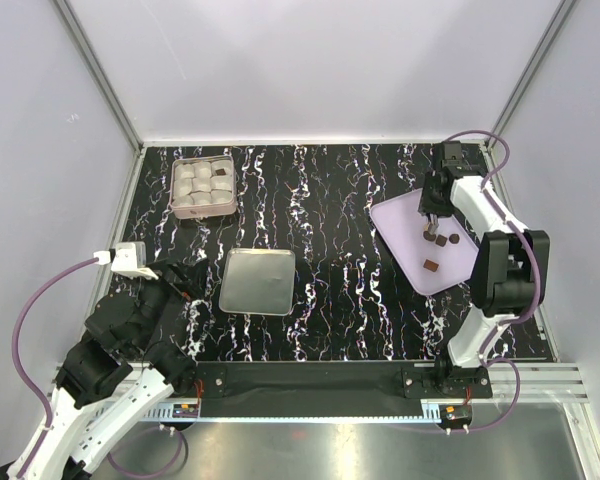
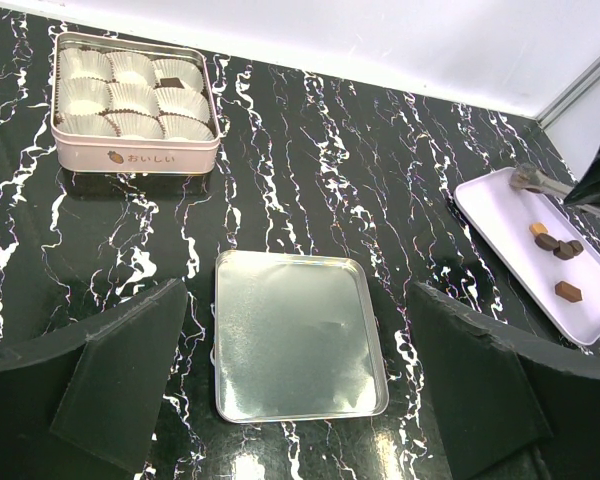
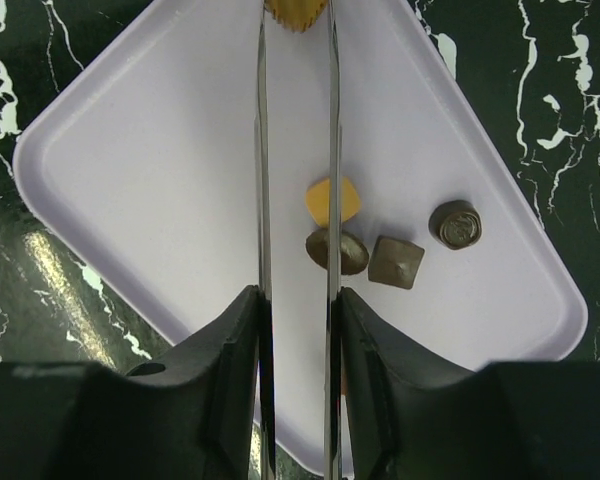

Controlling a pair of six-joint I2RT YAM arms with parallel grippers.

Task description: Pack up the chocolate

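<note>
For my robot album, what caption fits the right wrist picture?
Two thin metal prongs hang over a lilac tray of five chocolates.

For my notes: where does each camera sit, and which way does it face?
Top external: above, behind the bases, facing down on the table; left arm and right arm show.
Left wrist: raised, facing down and across to the tin and tray; its fingers show.
Right wrist: facing down on the tray; its metal fingers show.
All share the tray with chocolate.
</note>
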